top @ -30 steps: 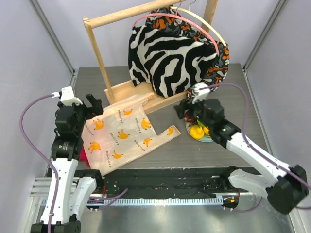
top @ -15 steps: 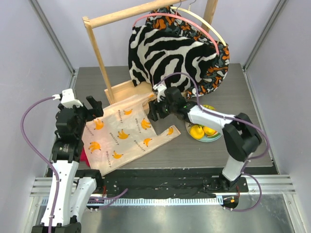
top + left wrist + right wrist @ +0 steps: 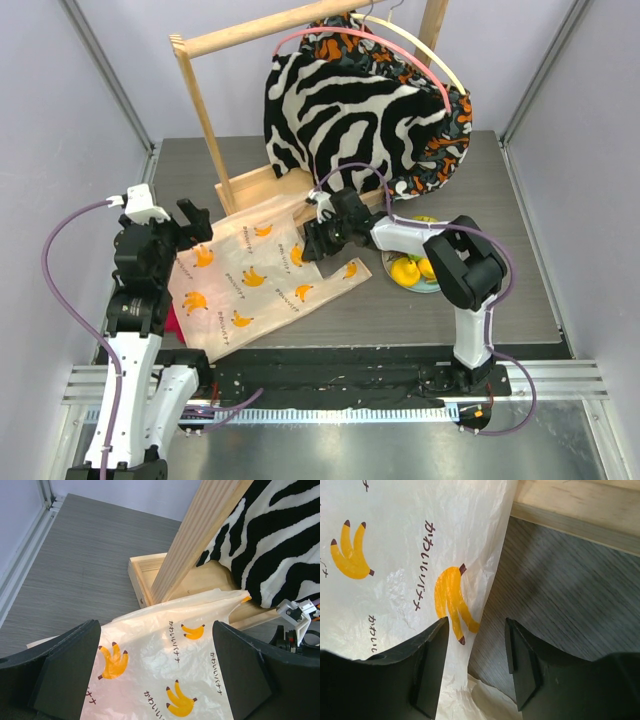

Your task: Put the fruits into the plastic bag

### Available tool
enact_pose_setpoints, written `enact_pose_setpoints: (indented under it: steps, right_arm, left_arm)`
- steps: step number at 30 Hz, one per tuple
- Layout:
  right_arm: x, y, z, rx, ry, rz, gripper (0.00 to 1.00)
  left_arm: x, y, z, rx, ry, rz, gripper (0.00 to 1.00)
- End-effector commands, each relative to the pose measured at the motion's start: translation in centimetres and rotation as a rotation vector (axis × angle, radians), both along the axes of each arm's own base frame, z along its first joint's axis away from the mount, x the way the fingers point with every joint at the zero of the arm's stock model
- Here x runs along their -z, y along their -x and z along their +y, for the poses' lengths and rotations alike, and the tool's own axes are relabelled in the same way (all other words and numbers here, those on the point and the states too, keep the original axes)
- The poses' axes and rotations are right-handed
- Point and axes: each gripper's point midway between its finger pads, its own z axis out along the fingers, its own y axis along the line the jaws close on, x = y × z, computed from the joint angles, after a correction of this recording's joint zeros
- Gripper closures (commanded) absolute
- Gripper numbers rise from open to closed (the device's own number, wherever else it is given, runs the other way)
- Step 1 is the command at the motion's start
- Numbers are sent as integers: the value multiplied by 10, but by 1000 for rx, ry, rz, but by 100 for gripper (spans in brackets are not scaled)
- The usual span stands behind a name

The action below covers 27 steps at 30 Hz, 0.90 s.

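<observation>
Jaws spread wide, the left gripper (image 3: 156, 672) hovers over the translucent cream banana-printed plastic bag (image 3: 245, 285), which lies flat, long axis slanting near-left to far-right, handles toward the wooden rack base (image 3: 268, 186); the right gripper (image 3: 476, 630), jaws partly apart, straddles its right edge.

Thin crinkled translucent plastic bag (image 3: 395, 555), bare smooth wooden rack (image 3: 200, 535); matt grey table (image 3: 85, 555)
</observation>
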Motion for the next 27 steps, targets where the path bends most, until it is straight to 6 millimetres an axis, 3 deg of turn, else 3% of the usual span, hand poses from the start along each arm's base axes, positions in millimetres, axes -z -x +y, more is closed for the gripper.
enact_pose_setpoints:
  steps: [1, 10, 14, 15, 17, 19, 20, 22, 23, 26, 27]
  right_arm:
    - [-13, 1, 17, -47, -133, 11, 45]
    - [18, -1, 23, -19, -131, 81, 54]
    - [17, -3, 21, 1, -129, 77, 75]
    - [12, -5, 20, 11, -133, 69, 87]
    - [-9, -9, 17, 32, -154, 32, 99]
    - [-23, -15, 10, 67, -158, -5, 99]
    - [-50, -18, 8, 78, -185, -55, 99]
    - [-68, -20, 0, 98, -173, -113, 99]
    - [-91, -20, -3, 104, -192, -159, 99]
    - [-112, -16, -9, 104, -176, -224, 99]
    - [-125, -12, -12, 102, -183, -249, 99]
  left_arm:
    - [-6, 0, -1, 12, -13, -25, 0]
    - [-5, 0, -2, 20, -7, -26, 0]
    - [-4, -1, -4, 27, 1, -24, 0]
    - [-6, -2, -5, 30, 1, -25, 0]
    - [-5, -2, -8, 41, -1, -22, 0]
    - [-6, -4, -20, 104, 2, -14, 2]
    - [-7, -5, -24, 120, 8, -13, 3]
    - [-5, -10, -38, 175, 20, 16, 6]
    - [-4, -12, -43, 197, 28, 25, 7]
    - [0, -17, -68, 268, 78, 69, 9]
    - [0, -15, -84, 311, 100, 79, 10]
